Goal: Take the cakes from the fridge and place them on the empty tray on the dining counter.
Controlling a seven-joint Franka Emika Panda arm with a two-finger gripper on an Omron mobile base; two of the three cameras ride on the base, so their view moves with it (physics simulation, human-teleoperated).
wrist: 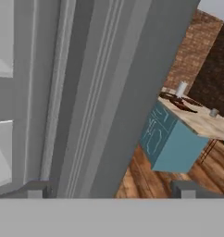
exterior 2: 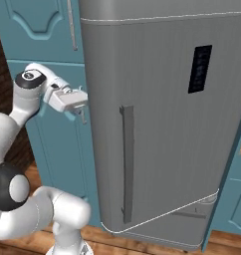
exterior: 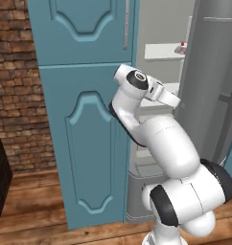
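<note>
The grey fridge (exterior 2: 162,124) stands with its door swung open, handle (exterior 2: 126,164) and black display (exterior 2: 199,68) facing the right base camera. Inside, on a white shelf (exterior: 161,51), sits one cake (exterior: 181,47), a small pale wedge with a red cherry. My gripper (exterior 2: 81,115) hovers at the door's free edge, open and holding nothing. In the hand view the fingertips (wrist: 37,192) stand wide apart, astride the door's edge (wrist: 109,92). The dining counter (wrist: 204,122) shows far off, with dark flat shapes (wrist: 177,101) on it, too small to tell apart as the tray.
Teal panelled cabinets (exterior: 84,119) flank the fridge on the left, and a brick wall (exterior: 15,86) lies beyond them. The floor is wood (exterior: 31,201). A white cup (wrist: 181,88) and a small grey cup (wrist: 214,112) stand on the dining counter.
</note>
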